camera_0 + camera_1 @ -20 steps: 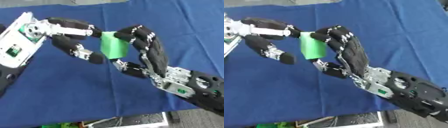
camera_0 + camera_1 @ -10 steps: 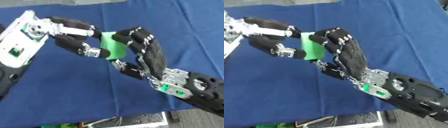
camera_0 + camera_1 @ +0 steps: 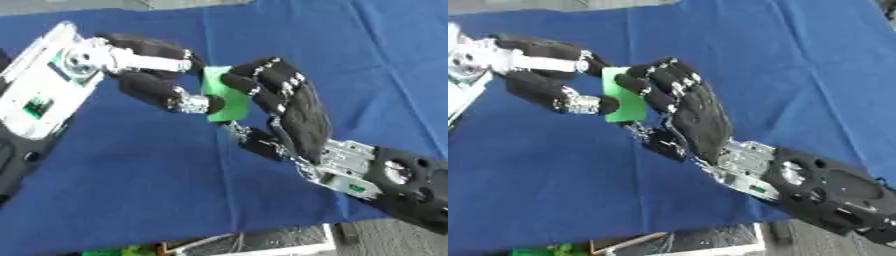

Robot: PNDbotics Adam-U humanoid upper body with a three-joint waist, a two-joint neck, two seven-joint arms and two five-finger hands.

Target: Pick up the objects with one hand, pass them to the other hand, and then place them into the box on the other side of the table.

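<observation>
Near edge: I see the end of the blue tablecloth (image 3: 131,190), with a strip of floor and some green and pale clutter below it that I cannot make out.
Right hand: my right hand (image 3: 293,112) comes in from the lower right, palm side toward the block, its fingers (image 3: 654,82) curled over the right face and its thumb under the lower corner.
Green block: the green block (image 3: 223,95) hangs above the cloth at mid table, tilted a little, pinched between both hands.
Left hand: my left hand (image 3: 153,82) reaches in from the upper left; one fingertip reaches behind the block's upper left edge, the thumb below presses its near face.
Grip: both hands touch the block at once; neither has let go.
Far side: blue cloth nearly up to the top edge, with a thin grey strip of floor beyond it at the left.
</observation>
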